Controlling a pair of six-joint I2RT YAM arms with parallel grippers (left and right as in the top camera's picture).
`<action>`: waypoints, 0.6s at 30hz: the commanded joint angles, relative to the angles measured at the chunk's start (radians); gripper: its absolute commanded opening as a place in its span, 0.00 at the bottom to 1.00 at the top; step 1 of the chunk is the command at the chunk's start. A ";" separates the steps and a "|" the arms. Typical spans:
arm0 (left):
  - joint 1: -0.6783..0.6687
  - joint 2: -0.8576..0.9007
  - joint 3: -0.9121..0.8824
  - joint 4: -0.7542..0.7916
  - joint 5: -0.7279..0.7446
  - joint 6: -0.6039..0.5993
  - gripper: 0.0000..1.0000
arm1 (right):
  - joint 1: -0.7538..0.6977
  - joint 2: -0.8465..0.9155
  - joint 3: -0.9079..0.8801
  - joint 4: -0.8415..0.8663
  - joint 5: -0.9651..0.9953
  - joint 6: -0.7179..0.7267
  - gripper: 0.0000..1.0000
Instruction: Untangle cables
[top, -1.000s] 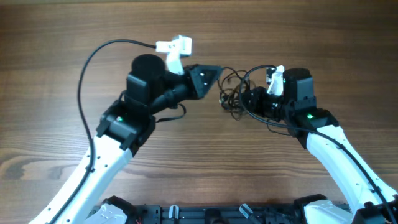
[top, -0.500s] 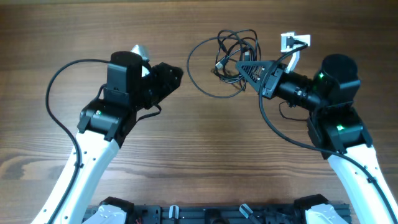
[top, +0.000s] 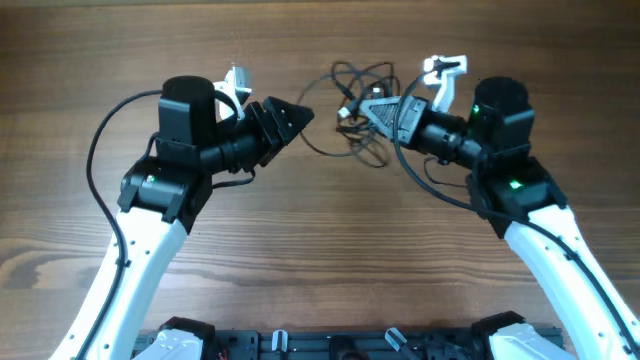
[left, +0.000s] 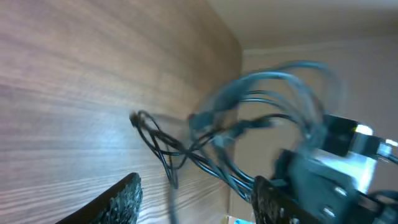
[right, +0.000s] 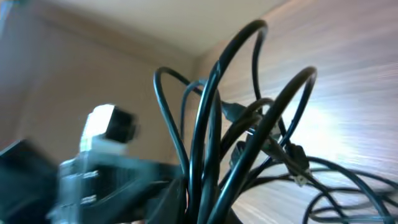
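Cables form a loose black tangle in the upper middle of the overhead view, held up above the wooden table. The right gripper reaches in from the right, its jaws closed tight on a bunch of the cords, which fan upward in its wrist view. The left gripper sits left of the tangle, jaws spread around a loop of cable.

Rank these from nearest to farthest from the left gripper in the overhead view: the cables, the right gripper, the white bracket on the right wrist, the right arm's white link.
1. cables, just right of the left gripper.
2. right gripper, in the tangle, jaws shut on it.
3. white bracket, farther right, higher in the picture.
4. white link, lower right, farthest.
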 joint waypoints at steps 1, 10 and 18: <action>-0.002 0.060 0.006 -0.048 0.001 -0.002 0.52 | 0.020 -0.001 0.016 0.040 -0.079 0.051 0.04; 0.072 0.057 0.006 -0.111 -0.230 -0.064 0.04 | 0.010 -0.001 0.016 -0.409 0.563 -0.109 0.13; 0.100 0.057 0.006 -0.204 -0.409 -0.086 0.04 | 0.009 -0.020 0.022 -0.198 0.173 -0.213 0.04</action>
